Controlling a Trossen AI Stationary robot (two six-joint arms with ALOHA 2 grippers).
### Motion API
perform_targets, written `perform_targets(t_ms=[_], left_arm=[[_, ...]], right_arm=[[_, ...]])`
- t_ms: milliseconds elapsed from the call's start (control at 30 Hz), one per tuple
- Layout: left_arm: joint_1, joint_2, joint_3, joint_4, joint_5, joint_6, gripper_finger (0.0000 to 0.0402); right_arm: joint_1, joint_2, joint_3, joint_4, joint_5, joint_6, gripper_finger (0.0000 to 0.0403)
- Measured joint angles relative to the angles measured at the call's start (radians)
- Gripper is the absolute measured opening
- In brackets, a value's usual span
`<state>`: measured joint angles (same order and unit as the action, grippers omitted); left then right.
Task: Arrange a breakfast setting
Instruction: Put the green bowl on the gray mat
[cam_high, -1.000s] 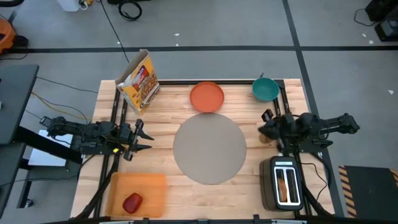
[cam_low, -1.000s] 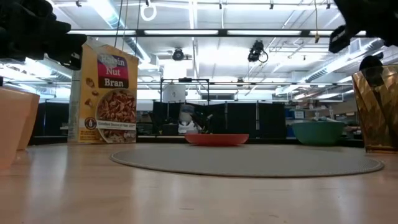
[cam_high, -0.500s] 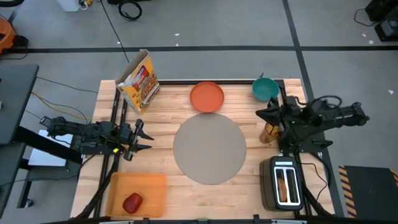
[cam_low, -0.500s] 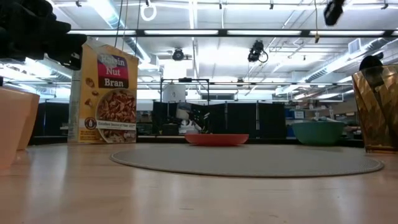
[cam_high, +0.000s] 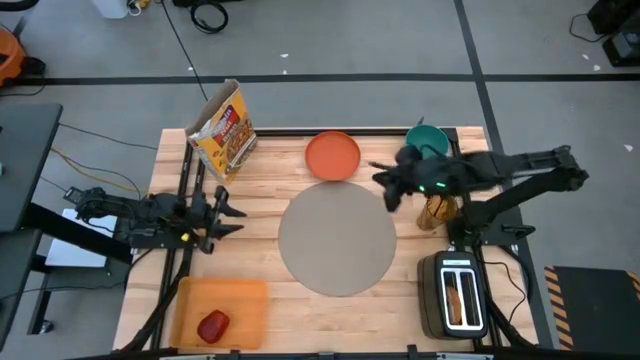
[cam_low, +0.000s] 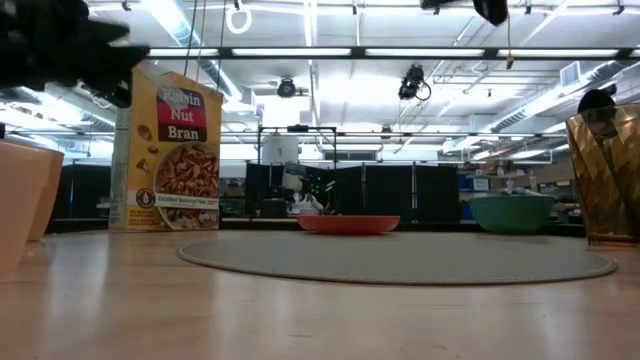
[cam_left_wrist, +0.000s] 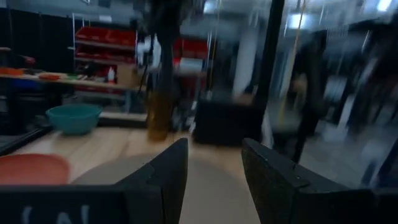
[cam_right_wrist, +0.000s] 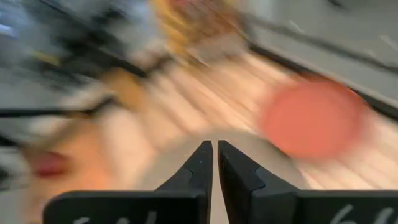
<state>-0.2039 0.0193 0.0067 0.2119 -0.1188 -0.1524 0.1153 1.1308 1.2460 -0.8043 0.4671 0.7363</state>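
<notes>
The right gripper (cam_high: 383, 180) hangs over the table between the orange plate (cam_high: 332, 156) and the grey mat (cam_high: 337, 241), with its jaws almost closed and holding nothing; the left gripper (cam_high: 228, 212) waits at the table's left side with its jaws apart. The plate sits just behind the mat; the teal bowl (cam_high: 428, 142) and the yellow cup (cam_high: 436, 211) are close by the right arm. If that arm swings low, it might knock the cup over; closed jaws could also just push the plate away.

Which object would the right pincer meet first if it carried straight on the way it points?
Probably the grey mat: the right pincer, fingers nearly together, points toward it past the orange plate, though its height is unclear.
</notes>
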Motion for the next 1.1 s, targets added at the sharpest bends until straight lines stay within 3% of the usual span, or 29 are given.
perform_targets(t_ms=[167,300,467,667,933,1100], left_arm=[[0.000,0.000,0.000,0.133,0.000,-0.052,0.0160],[-0.002,0.000,0.000,0.219,0.000,-0.171,0.0160],[-0.002,0.000,0.000,0.318,-0.001,-0.415,0.0160],[-0.001,0.000,0.000,0.345,-0.018,-0.407,0.0160],[-0.001,0.000,0.000,0.397,-0.033,-0.380,0.0160],[-0.001,0.000,0.000,0.419,-0.045,-0.335,0.0160]], right_arm=[[-0.186,0.160,0.176,-0.422,-0.142,0.094,0.0075],[-0.344,0.224,0.182,-0.536,-0.129,0.019,0.0130],[-0.562,0.282,0.102,-0.515,-0.109,-0.075,0.0189],[-0.755,0.313,-0.050,-0.339,-0.124,-0.170,0.0198],[-0.840,0.382,-0.151,-0.196,-0.149,-0.269,0.0196],[-0.859,0.437,-0.172,-0.172,-0.087,-0.238,0.0196]])
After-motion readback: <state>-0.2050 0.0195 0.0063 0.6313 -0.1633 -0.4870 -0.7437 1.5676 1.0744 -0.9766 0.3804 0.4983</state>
